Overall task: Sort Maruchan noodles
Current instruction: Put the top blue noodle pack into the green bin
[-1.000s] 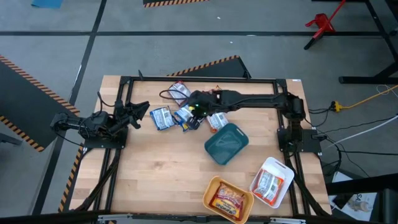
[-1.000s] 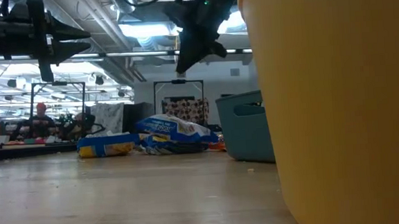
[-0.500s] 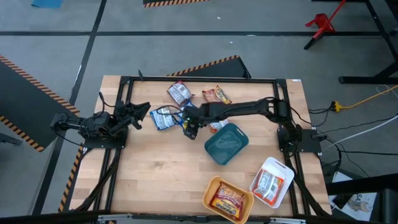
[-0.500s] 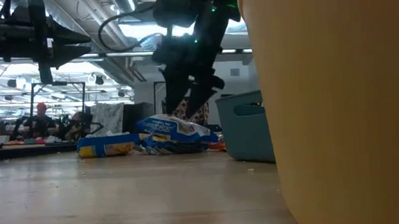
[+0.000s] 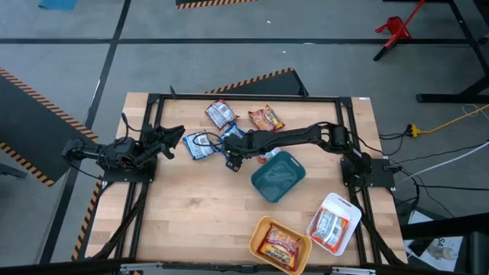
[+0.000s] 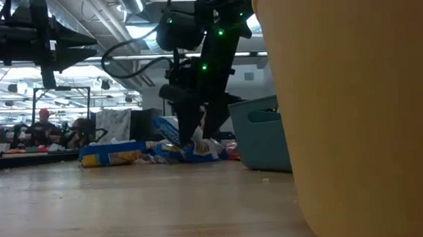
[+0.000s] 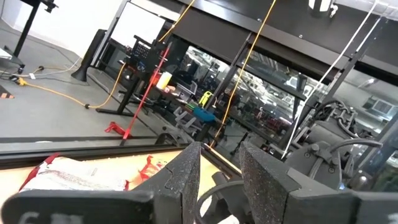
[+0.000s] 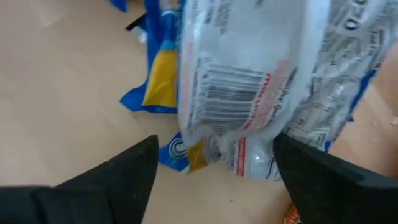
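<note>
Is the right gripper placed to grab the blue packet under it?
Probably yes: the right gripper is down over the blue packet with its fingers spread either side and the packet between. Neighbouring packets crowd close.

Three trays [image 5: 279, 176] and about seven noodle packets [image 5: 220, 114] show, two of them lying in trays.

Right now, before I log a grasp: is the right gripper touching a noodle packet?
Cannot tell. Right wrist view shows the right gripper open astride a blue-and-white packet; no plain contact or gap.
</note>
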Tool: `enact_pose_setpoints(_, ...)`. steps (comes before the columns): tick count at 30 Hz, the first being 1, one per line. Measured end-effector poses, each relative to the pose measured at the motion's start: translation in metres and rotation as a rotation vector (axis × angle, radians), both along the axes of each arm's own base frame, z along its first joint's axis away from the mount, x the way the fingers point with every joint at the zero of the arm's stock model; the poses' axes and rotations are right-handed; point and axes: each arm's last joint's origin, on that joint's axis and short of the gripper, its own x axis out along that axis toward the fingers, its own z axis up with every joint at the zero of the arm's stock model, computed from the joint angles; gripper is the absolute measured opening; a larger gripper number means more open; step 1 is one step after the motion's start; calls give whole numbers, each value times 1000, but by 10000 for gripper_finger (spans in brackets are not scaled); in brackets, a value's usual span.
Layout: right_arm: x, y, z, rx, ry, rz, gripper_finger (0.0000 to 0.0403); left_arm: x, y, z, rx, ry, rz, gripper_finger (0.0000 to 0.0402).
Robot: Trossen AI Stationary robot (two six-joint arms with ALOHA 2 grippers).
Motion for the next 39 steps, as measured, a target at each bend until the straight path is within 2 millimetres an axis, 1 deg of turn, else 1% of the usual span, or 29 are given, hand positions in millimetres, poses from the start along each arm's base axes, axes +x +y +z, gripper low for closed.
enact_pose_setpoints(2, 0, 0, 0, -11, 2, -13, 283, 0, 0, 0, 0, 0, 0, 108)
enact_pose_setpoints(4, -1, -1, 0, -10, 3, -23, 245, 0, 0, 0, 0, 0, 0, 108)
enact_pose_setpoints(13, -2, -2, 0, 20, 14, -25, 33, 0, 0, 0, 0, 0, 0, 108)
enact_pose_setpoints(14, -2, -2, 0, 39, 11, -20, 17, 0, 0, 0, 0, 0, 0, 108)
enact_pose_setpoints(15, -2, -2, 0, 56, 7, -15, 10, 0, 0, 0, 0, 0, 0, 108)
enact_pose_setpoints(18, -2, -4, 1, 94, 1, -9, 5, 0, 0, 0, 0, 0, 0, 108)
enact_pose_setpoints(23, -4, 0, 11, 187, -5, 27, 1, 0, 0, 0, 0, 0, 1, 108)
enact_pose_setpoints(33, 4, 8, 52, 283, -59, 99, 0, 0, 0, 0, 0, 0, 0, 108)
enact_pose_setpoints(37, 5, 13, 67, 277, -61, 135, 0, 0, 0, 0, 0, -1, 0, 108)
enact_pose_setpoints(39, 4, 13, 73, 245, -54, 147, 0, 0, 0, 0, 0, 0, 0, 108)
